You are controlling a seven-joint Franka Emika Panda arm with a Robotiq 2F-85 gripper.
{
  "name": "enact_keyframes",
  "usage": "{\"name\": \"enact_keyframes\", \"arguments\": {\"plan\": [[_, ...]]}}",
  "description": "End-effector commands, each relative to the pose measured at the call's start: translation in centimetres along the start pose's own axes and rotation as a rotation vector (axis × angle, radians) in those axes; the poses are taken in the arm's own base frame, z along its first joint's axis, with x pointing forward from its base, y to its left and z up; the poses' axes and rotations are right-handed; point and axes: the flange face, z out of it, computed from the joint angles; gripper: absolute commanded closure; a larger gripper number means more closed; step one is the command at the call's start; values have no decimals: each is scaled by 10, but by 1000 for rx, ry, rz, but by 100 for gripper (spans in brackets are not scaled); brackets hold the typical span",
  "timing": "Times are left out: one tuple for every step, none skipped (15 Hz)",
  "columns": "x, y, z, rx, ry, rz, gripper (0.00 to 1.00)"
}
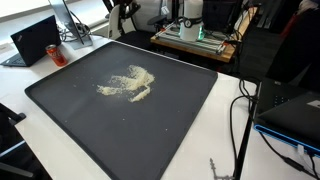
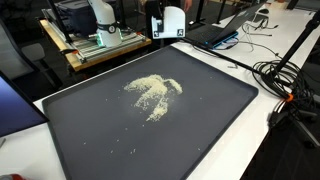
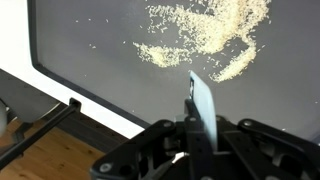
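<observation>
Gripping a thin pale-blue card [image 3: 202,95], the gripper [image 3: 200,125] has its jaws clamped on it. The yellowish grains [image 3: 205,35] lie toward twelve o'clock on the black tray [image 3: 80,60], loosely spread and not yet gathered into one heap.

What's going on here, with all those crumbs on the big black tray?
A robot arm is at work. In the wrist view its gripper is shut on a thin, pale blue card, held edge-on above the tray. A loose pile of pale grains lies spread near the tray's middle, with a few strays scattered apart from it. The card looks to be above the grains rather than touching them, though the height is hard to judge.
</observation>
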Motion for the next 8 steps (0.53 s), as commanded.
{"name": "enact_keyframes", "arguments": {"plan": [[2,-8,-4,-3,11,-20,96],[2,-13,-6,-4,16,-32,96],[2,-15,-7,-6,18,-37,96],[1,-15,-8,-7,19,-38,96],[0,-15,-7,-8,18,-38,99],[1,-19,-5,-10,17,-52,99],[2,-26,-5,-31,11,-62,99],[4,-36,-6,-47,5,-82,99]]}}
